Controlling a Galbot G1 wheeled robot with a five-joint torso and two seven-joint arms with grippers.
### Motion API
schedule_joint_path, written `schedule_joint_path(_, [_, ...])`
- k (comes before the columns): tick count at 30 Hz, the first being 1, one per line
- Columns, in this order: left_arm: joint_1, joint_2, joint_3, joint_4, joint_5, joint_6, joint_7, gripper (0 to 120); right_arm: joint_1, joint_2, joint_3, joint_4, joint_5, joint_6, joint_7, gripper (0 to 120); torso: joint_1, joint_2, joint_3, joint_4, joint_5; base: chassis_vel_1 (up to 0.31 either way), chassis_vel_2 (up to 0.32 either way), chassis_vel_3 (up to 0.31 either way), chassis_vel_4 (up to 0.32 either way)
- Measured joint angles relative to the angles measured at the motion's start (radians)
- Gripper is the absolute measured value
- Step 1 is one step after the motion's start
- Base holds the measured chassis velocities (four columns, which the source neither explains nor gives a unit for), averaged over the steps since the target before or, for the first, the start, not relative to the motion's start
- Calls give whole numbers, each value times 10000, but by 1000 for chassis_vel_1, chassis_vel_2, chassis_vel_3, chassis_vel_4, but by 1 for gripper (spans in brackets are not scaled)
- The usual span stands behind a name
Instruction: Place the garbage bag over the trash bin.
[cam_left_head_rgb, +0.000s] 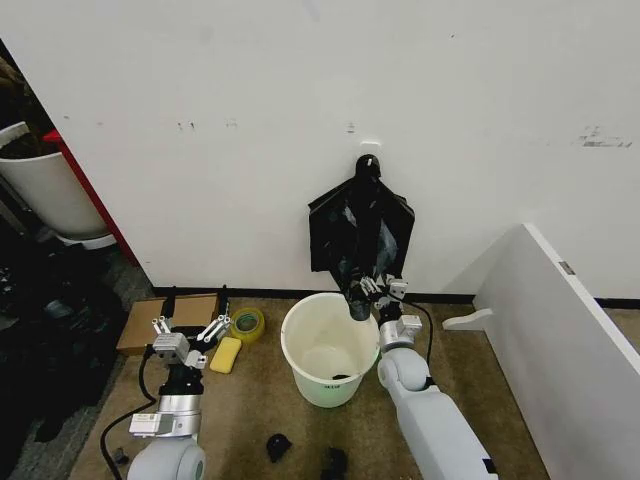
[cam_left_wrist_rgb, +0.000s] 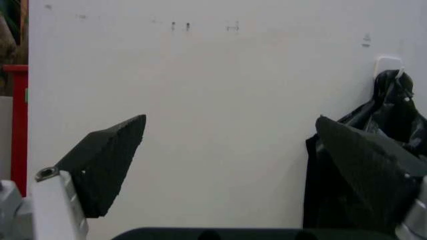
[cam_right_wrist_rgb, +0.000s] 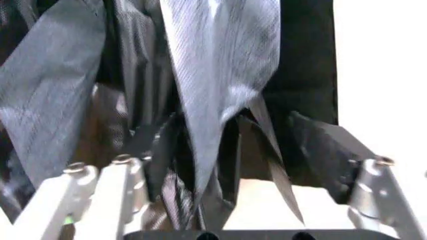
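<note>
glossy black garbage bag (cam_left_head_rgb: 360, 232) hangs crumpled on wall, right end effector (cam_left_head_rgb: 372, 291) seemingly spread around its hem.

Bright, even light; wrist views soft, glare on wall (cam_left_head_rgb: 300, 100).

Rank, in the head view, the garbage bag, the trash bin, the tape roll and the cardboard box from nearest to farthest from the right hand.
From the right hand, open around the bag's lower edge:
1. Garbage bag, hanging on the wall, its lower edge between the fingers.
2. Trash bin, on the floor just below, toward the robot's left.
3. Tape roll, beyond the bin's left side.
4. Cardboard box, farther left, by the wall.
</note>
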Motion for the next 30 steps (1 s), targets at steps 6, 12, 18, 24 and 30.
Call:
schedule_joint_path(6, [-203, 229, 188, 159, 10, 41, 8, 100, -122, -54, 151, 104, 209, 777, -717, 35, 0, 0, -1, 0, -1, 0, 0, 0, 0])
schedule_joint_path(12, [-493, 506, 372, 351, 34, 181, 42, 100, -178, -136, 169, 306, 350, 796, -1181, 14, 0, 0, -1, 0, -1, 0, 0, 0, 0])
schedule_joint_path(18, [-639, 572, 483, 486, 31, 261, 55, 100, -187, -159, 202, 258, 345, 803, -1270, 0, 0, 0, -1, 2, 0, 0, 0, 0, 0])
schedule_joint_path(24, [-1263, 1286, 894, 876, -485, 464, 366, 100, -633, -467, 212, 1283, 577, 1010, -1615, 0, -1, 0, -1, 2, 0, 0, 0, 0, 0])
schedule_joint_path(30, [-3312, 2653, 2033, 2801, -768, 168, 1985, 100, -1011, -769, 69, 2336, 1056, 1209, -2340, 0, 0, 0, 0, 3, -4, 0, 0, 0, 0])
